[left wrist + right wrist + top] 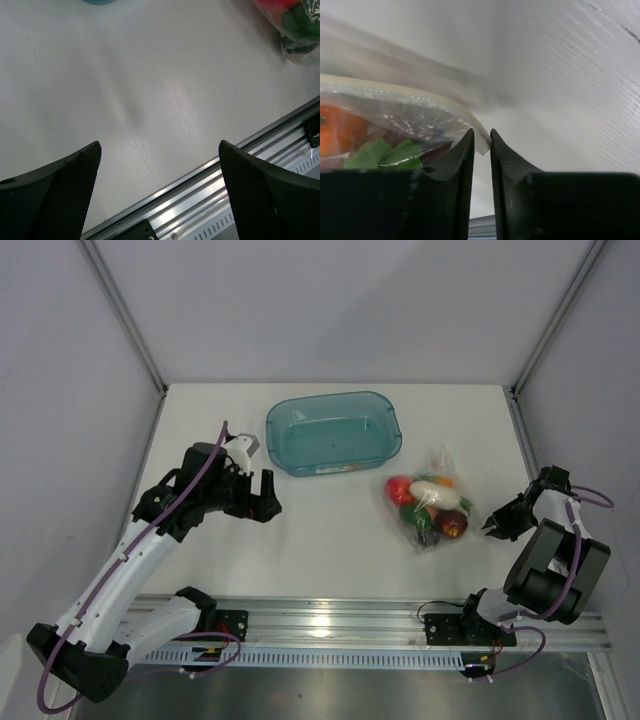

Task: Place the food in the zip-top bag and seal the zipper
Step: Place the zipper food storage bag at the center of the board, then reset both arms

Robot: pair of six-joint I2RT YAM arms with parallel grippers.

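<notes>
Food point(432, 502) sits inside the zip-top bag point(440, 465) at centre right, below the teal tub point(335, 432). Right gripper point(481, 134), nearly closed, meets the bag's corner; whether it has hold is unclear. Left gripper point(262, 502) hangs wide open and empty at centre left.

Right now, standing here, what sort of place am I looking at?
Probably a robotics lab test bench: robot arms bolted to a metal rail, a plain white-walled table, and toy food in a clear bag rather than real groceries.
</notes>
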